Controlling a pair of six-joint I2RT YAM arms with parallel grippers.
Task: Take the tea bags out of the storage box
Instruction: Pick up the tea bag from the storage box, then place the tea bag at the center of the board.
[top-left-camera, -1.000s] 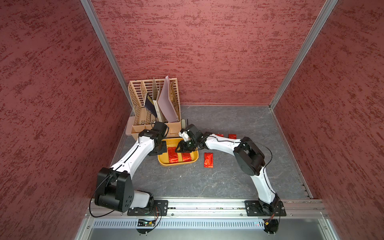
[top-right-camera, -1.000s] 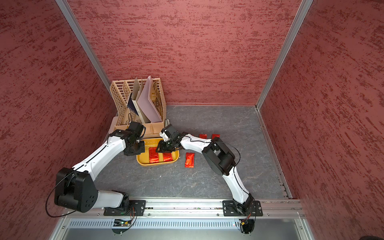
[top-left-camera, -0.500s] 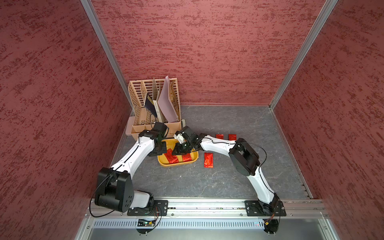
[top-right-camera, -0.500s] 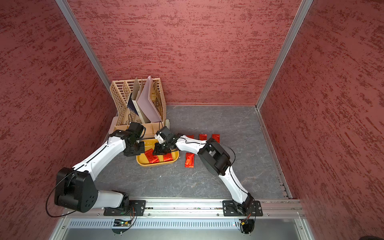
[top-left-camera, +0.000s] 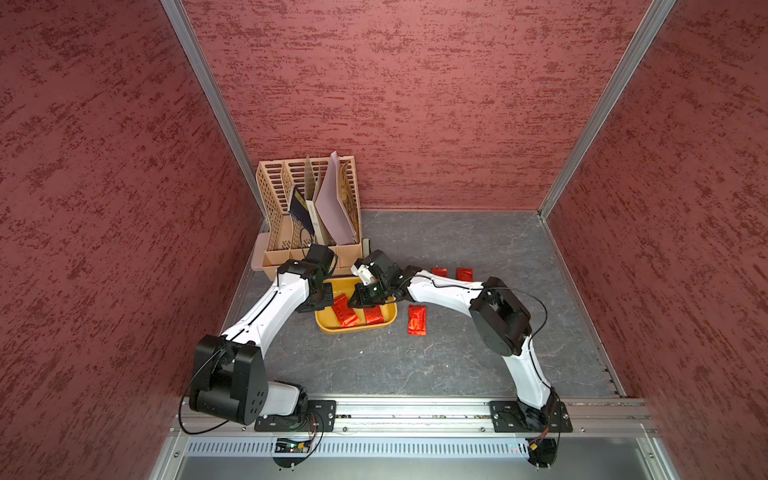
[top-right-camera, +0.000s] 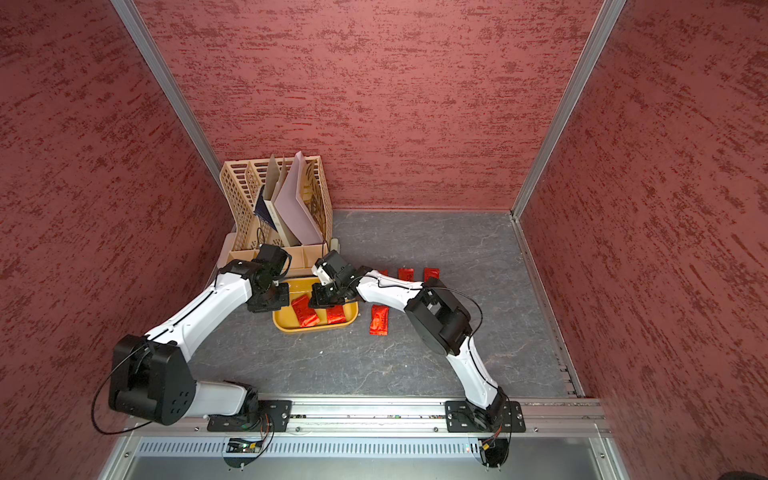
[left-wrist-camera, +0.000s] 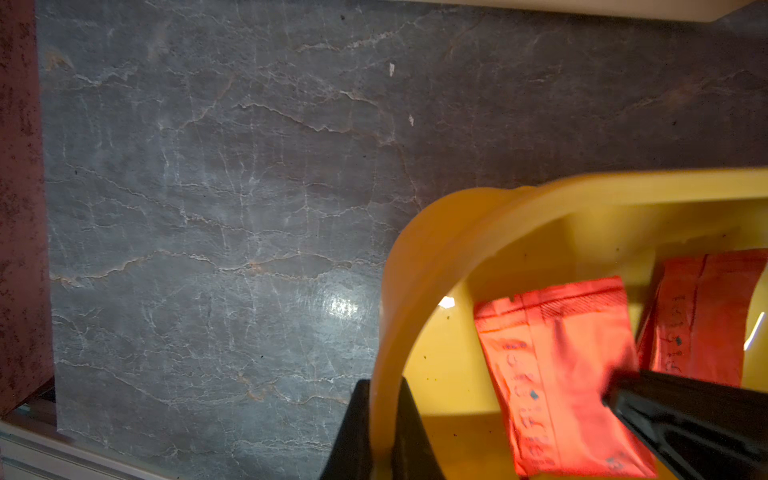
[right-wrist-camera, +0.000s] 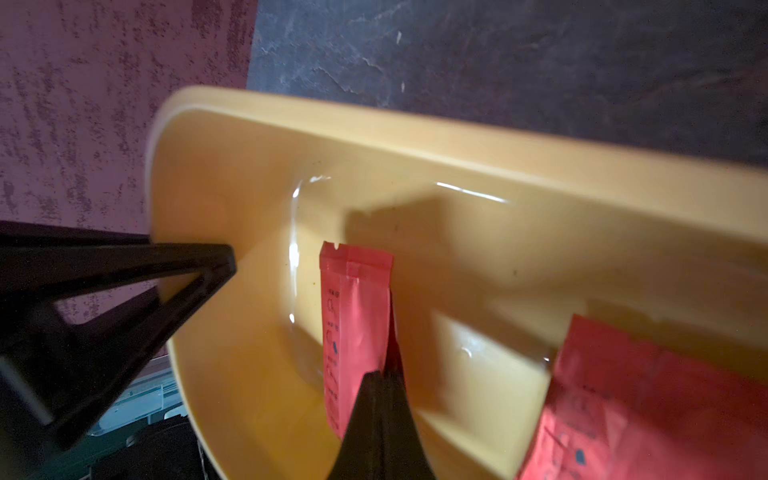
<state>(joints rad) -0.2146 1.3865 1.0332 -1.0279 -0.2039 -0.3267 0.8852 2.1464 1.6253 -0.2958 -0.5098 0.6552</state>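
Red foil tea bags (top-right-camera: 379, 320): four lie outside, to the right of our right gripper (right-wrist-camera: 376, 386), which pinches one of two left in the shallow mustard-yellow plastic storage box (top-left-camera: 357, 329); our left gripper (left-wrist-camera: 384, 386) clamps its rim.
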